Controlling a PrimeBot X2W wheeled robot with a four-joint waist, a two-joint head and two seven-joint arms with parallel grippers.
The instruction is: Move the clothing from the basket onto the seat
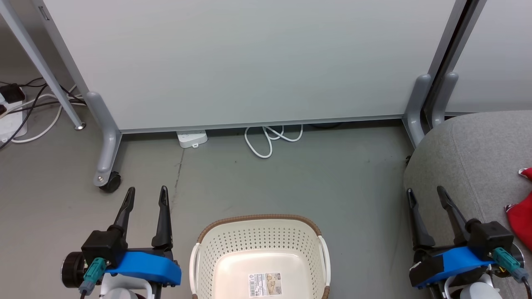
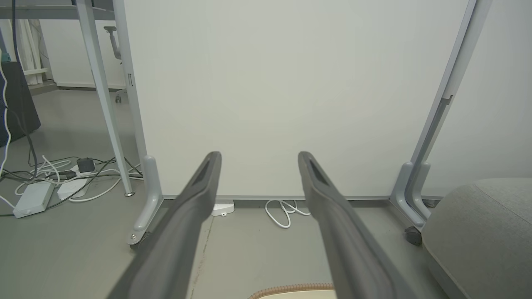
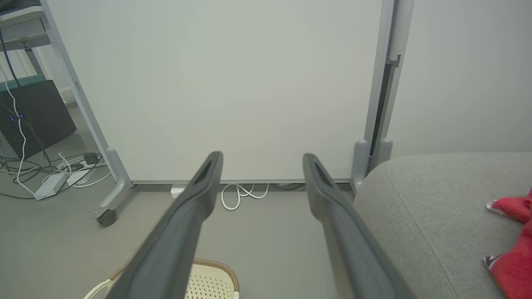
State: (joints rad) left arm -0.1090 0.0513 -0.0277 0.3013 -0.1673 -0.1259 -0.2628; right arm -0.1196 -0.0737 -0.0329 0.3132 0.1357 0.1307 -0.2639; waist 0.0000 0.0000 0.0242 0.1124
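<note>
The cream perforated basket (image 1: 259, 236) with its brown rim sits on the floor at bottom centre, holding nothing but a barcode sticker (image 1: 265, 284) on its bottom. Red clothing (image 1: 521, 216) lies on the grey seat (image 1: 469, 153) at the right edge; it also shows in the right wrist view as red clothing (image 3: 513, 249) on the seat (image 3: 424, 199). My left gripper (image 1: 147, 191) stands open left of the basket. My right gripper (image 1: 424, 192) stands open over the seat's front corner, left of the clothing. Both are empty.
A white partition panel (image 1: 249, 62) on grey wheeled feet (image 1: 109, 178) stands behind the basket. A white power strip (image 1: 192, 138) and coiled cable (image 1: 270, 139) lie at its base. More cables and adapters (image 1: 16, 112) sit far left by a table leg (image 1: 45, 70).
</note>
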